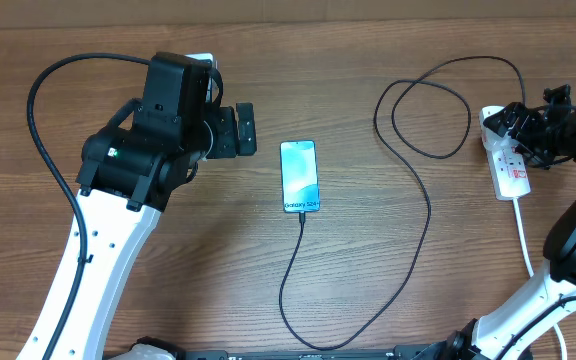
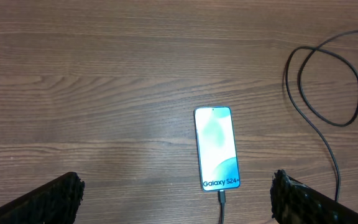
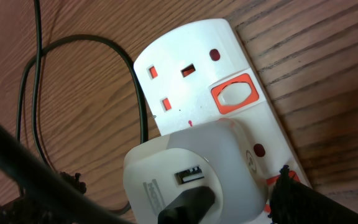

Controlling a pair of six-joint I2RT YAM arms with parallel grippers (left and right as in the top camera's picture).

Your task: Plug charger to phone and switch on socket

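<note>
Left gripper (image 1: pixel 246 128) sits nearest the lens, jaws wide, holding nothing, just left of phone (image 1: pixel 299 176). Phone lies flat mid-table (image 1: pixel 218 285), screen lit. Charger (image 1: pixel 429 210) tip is in phone's near end; cable runs near, swings right, loops far, and ends at socket (image 1: pixel 511 172) at far right. Right gripper (image 1: pixel 526 125) is over socket's far end.

Left wrist: fingers (image 2: pixel 48 202) at both near corners, spread wide, charger cable between. Phone is beyond them, right of centre, with charger tip seated in its near end. Cable loop at far right.

Right wrist: socket fills the view, tilted. White adapter (image 3: pixel 191 158) is plugged into it, with a black charger plug in the adapter's near face. Red-framed switch (image 3: pixel 232 96) is just far-right of the adapter; can't tell if it is on or off. Fingers (image 3: pixel 300 202) stand either side of the adapter, wide apart, gripping nothing.
</note>
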